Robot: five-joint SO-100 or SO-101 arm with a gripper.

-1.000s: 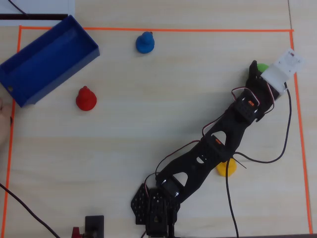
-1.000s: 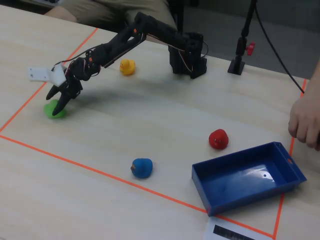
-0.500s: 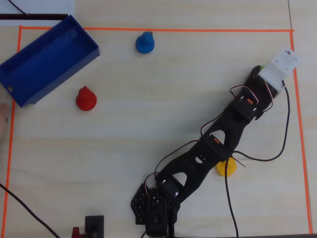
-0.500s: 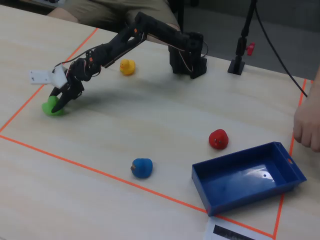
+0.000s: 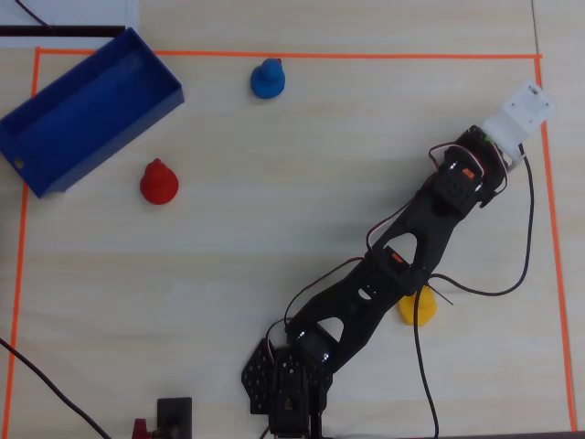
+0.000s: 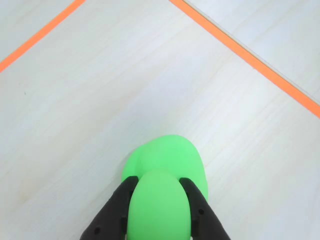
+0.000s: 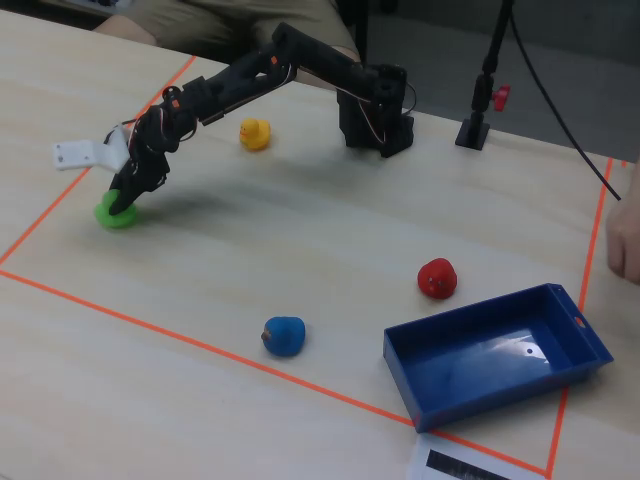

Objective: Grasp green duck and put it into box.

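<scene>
The green duck (image 6: 167, 160) sits on the light wood table near the orange tape corner, at the far left in the fixed view (image 7: 115, 214). My gripper (image 6: 157, 180) has its two black fingers pressed on either side of the duck's head, and it reaches down onto the duck in the fixed view (image 7: 125, 200). In the overhead view the duck is hidden under my wrist and its white camera mount (image 5: 519, 114). The dark-blue box (image 5: 119, 142) lies open and empty at the top left, far from the duck; in the fixed view it is at the lower right (image 7: 490, 398).
A yellow duck (image 5: 418, 307) lies beside my arm, a blue duck (image 5: 267, 80) at the top middle, a red duck (image 5: 158, 182) just below the box. Orange tape (image 5: 292, 56) frames the work area. A black stand (image 7: 475, 130) is next to my base.
</scene>
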